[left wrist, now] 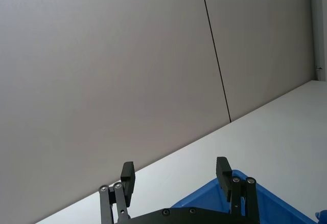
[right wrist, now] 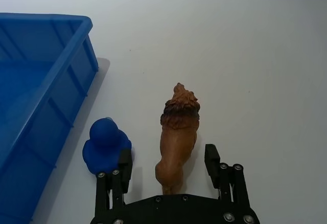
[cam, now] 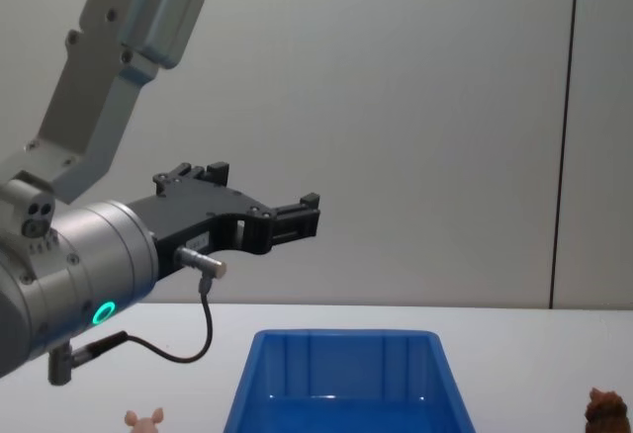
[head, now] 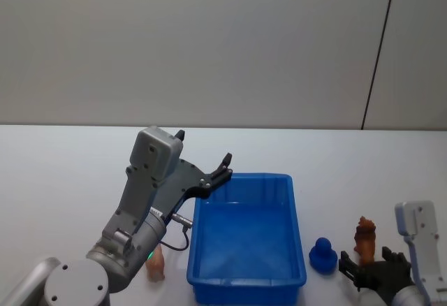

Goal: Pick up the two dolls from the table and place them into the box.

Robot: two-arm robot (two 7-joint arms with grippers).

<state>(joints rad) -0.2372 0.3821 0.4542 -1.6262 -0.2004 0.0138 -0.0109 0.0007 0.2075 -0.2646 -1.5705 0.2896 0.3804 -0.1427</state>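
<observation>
Jaws spread, the right gripper (right wrist: 168, 155) straddles the brown doll (right wrist: 178, 132) on the table (head: 70, 173) right of the box (head: 297, 229), seemingly lined up to close on it. The left gripper (left wrist: 175, 169), open and empty, hovers above the box's far-left corner. The pink doll (head: 155, 264) stands near-left of the box.
</observation>
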